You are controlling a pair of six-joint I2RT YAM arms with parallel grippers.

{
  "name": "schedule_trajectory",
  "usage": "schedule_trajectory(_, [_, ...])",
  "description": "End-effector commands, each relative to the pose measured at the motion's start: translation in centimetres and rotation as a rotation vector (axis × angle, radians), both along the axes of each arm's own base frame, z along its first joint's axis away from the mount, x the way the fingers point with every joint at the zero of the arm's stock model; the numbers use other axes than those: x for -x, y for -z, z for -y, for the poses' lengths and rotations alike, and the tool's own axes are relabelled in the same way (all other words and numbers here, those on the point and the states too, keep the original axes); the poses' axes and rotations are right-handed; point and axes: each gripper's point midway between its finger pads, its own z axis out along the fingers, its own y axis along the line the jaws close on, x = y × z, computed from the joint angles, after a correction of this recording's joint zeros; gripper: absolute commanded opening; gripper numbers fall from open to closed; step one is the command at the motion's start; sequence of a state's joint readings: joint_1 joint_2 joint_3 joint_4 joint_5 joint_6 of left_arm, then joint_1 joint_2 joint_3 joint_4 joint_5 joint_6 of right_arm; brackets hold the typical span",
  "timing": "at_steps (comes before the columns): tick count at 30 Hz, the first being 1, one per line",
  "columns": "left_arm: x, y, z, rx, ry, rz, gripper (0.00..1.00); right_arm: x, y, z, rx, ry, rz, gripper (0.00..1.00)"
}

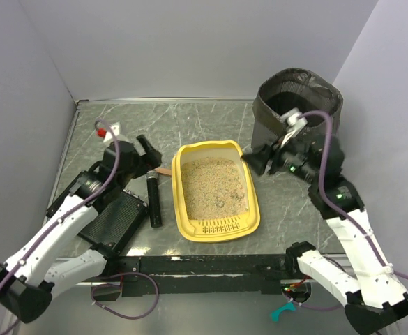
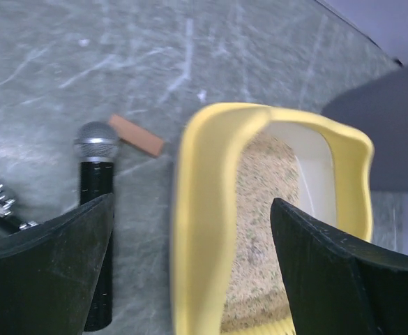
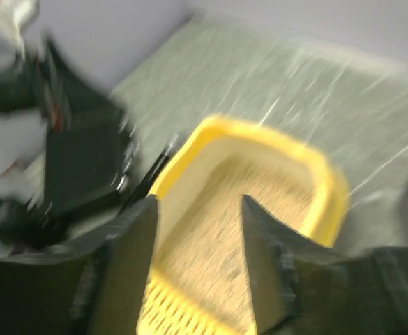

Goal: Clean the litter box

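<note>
The yellow litter box [image 1: 178, 202] lies mid-table with beige litter [image 1: 214, 183] inside and its slotted grille [image 1: 221, 227] at the near end. My left gripper [image 1: 146, 155] is open and empty, just left of the box's far left corner. In the left wrist view the box's left rim [image 2: 197, 209] runs between the open fingers of my left gripper [image 2: 193, 230]. My right gripper [image 1: 256, 159] is open and empty, above the box's far right corner. The right wrist view is blurred and shows the box [image 3: 315, 174] below my right gripper [image 3: 200, 230].
A dark grey lined bin [image 1: 298, 105] stands at the back right. A black microphone [image 1: 153, 199] and a small brown piece [image 1: 163, 169] lie left of the box. A black ribbed flat object [image 1: 116, 216] lies under the left arm. Walls close off three sides.
</note>
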State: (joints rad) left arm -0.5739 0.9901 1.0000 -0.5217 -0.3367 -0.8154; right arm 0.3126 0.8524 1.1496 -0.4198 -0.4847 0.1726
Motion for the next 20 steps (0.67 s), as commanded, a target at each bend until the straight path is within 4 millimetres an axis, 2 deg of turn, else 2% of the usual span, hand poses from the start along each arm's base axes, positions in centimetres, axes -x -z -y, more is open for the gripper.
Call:
schedule_trajectory(1, [0.4, 1.7, -3.0, 0.073, -0.095, -0.026, 0.97, 1.8, 7.9, -1.1, -0.010, -0.020, -0.227, 0.81])
schedule_trajectory(2, [0.5, 2.2, -4.0, 0.070, -0.132, -0.039, 0.97, 1.7, 9.0, -0.8, -0.012, 0.008, -0.245, 0.99])
schedule_trajectory(3, [0.7, 2.7, -4.4, 0.069, -0.143, -0.048, 0.97, 1.5, 9.6, 0.0, -0.017, 0.067, -0.241, 1.00])
schedule_trajectory(4, [1.1, 3.4, -4.7, 0.071, -0.159, -0.063, 0.97, 1.3, 11.6, 0.6, -0.027, 0.122, -0.283, 1.00])
schedule_trajectory(6, [1.7, 4.4, -5.5, 0.052, -0.186, -0.087, 0.97, 1.3, 12.6, 1.6, -0.044, 0.193, -0.282, 1.00])
schedule_trajectory(7, [2.1, 4.6, -5.9, 0.060, -0.211, -0.093, 0.97, 1.0, 14.0, 2.6, -0.037, 0.258, -0.293, 1.00])
schedule_trajectory(14, [3.4, 3.5, -7.5, 0.078, -0.271, -0.046, 0.97, 0.6, 14.7, 7.2, -0.037, 0.521, -0.243, 1.00])
schedule_trajectory(20, [3.8, 3.0, -7.8, 0.083, -0.273, -0.021, 0.97, 0.8, 14.4, 8.3, -0.080, 0.583, -0.202, 1.00])
